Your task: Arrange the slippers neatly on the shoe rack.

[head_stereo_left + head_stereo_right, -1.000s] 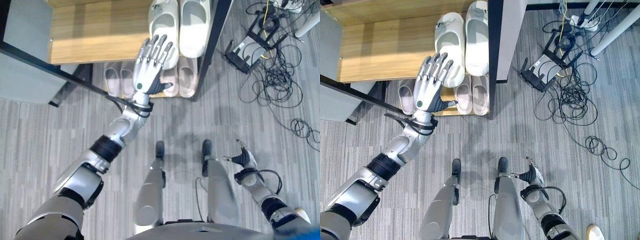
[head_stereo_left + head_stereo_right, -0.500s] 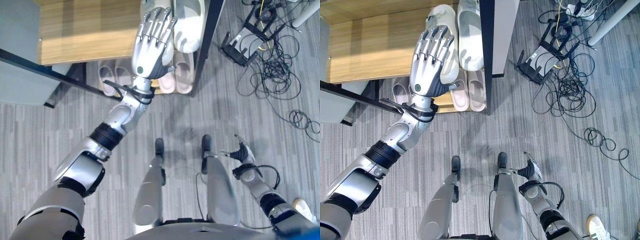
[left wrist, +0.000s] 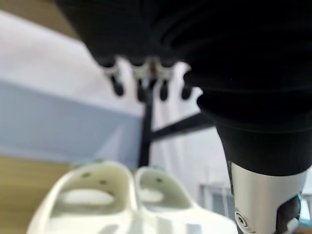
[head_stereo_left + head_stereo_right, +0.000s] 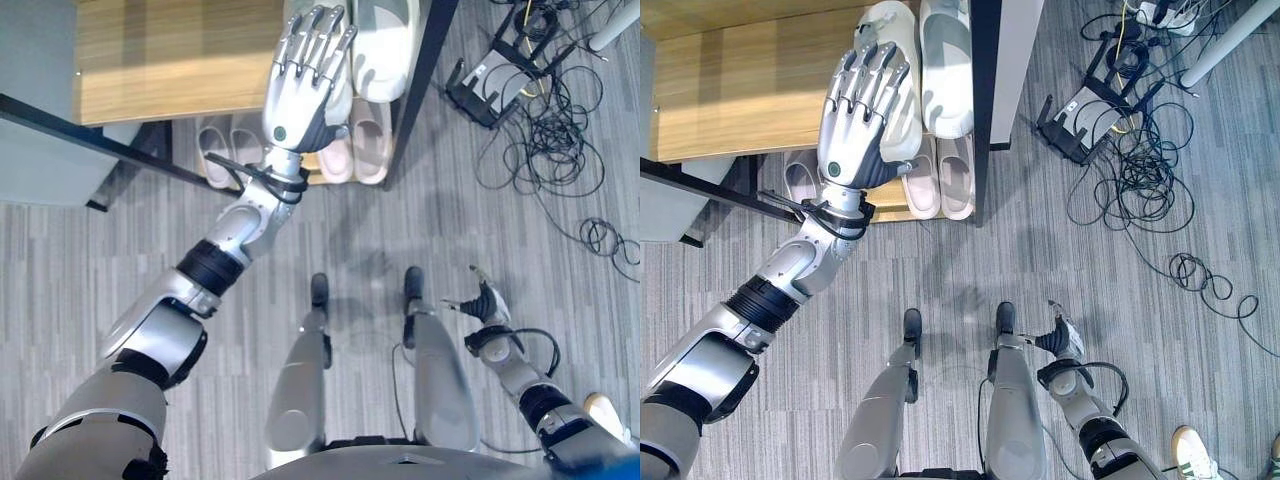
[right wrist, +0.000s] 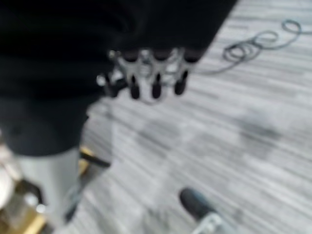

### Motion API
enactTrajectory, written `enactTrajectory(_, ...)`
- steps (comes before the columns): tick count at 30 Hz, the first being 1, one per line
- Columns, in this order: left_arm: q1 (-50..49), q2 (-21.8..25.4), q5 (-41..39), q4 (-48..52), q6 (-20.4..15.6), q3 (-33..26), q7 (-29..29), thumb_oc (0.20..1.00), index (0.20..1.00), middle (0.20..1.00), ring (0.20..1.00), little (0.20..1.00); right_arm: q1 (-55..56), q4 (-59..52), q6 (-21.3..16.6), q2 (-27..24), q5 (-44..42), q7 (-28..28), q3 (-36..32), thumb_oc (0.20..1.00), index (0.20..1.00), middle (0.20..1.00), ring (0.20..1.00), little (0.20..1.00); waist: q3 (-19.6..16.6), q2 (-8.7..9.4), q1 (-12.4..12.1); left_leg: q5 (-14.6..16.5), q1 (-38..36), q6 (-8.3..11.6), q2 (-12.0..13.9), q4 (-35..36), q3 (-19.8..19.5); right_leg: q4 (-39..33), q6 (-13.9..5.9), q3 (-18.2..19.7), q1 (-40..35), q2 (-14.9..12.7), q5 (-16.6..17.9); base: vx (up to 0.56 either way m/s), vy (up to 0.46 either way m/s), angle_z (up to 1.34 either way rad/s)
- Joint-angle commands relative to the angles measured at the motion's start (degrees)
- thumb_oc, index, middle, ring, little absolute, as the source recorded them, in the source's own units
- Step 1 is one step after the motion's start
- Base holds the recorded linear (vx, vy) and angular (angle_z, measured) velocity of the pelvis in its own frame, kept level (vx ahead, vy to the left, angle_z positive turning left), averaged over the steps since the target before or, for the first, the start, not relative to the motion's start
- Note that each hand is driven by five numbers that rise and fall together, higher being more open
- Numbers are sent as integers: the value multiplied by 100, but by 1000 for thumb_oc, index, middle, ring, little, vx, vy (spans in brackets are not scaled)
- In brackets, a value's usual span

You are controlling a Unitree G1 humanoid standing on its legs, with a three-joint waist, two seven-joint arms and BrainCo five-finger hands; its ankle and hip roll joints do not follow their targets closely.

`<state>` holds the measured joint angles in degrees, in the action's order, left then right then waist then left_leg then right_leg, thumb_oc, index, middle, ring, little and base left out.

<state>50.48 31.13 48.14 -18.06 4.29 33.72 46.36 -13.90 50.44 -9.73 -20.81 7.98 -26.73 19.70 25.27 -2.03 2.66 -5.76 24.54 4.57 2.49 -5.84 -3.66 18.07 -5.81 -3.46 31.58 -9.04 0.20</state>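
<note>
A pair of white slippers lies side by side on the wooden top shelf point(image 4: 170, 60) of the shoe rack. My left hand point(image 4: 300, 90) lies over the left white slipper point(image 4: 892, 30) with straight fingers and covers most of it. The right white slipper point(image 4: 385, 50) lies bare beside it. In the left wrist view both white slippers point(image 3: 97, 195) show past the straight fingers point(image 3: 139, 78). A pink pair point(image 4: 355, 155) and a grey pair point(image 4: 228, 150) sit on the lower shelf. My right hand point(image 4: 485, 305) hangs low by my side, fingers point(image 5: 156, 78) relaxed, holding nothing.
The rack's black post point(image 4: 420, 90) stands just right of the slippers. A black router point(image 4: 495, 85) and tangled cables point(image 4: 550, 150) lie on the floor to the right. A grey cabinet point(image 4: 30, 130) is at the left. A person's shoe point(image 4: 1188, 452) shows at the lower right.
My left hand has reached further forward, from the heel of the left white slipper to lying over it. The whole view has shifted a little. The right hand stays low.
</note>
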Motion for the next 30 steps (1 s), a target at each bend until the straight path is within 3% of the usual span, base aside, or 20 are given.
enactTrajectory(1, 275, 319, 99, 392, -74, -359, 233, 1000, 1000, 1000, 1000, 1000, -120, -142, -138, 168, -158, -147, 62, 1000, 1000, 1000, 1000, 1000, 76, 275, 61, 533, 332, -213, -349, -373, 47, -1045, -239, -121, -611, -126, 270, 0, 0, 0)
enactTrajectory(30, 472, 262, 76, 161, 120, -256, 286, 1000, 1000, 1000, 1000, 1000, -390, -17, -94, 205, -146, -251, 117, 1000, 1000, 1000, 1000, 1000, 193, 336, 36, 499, 558, -247, -382, -356, 31, -1099, -277, -155, -429, -171, 360, 0, 0, 0)
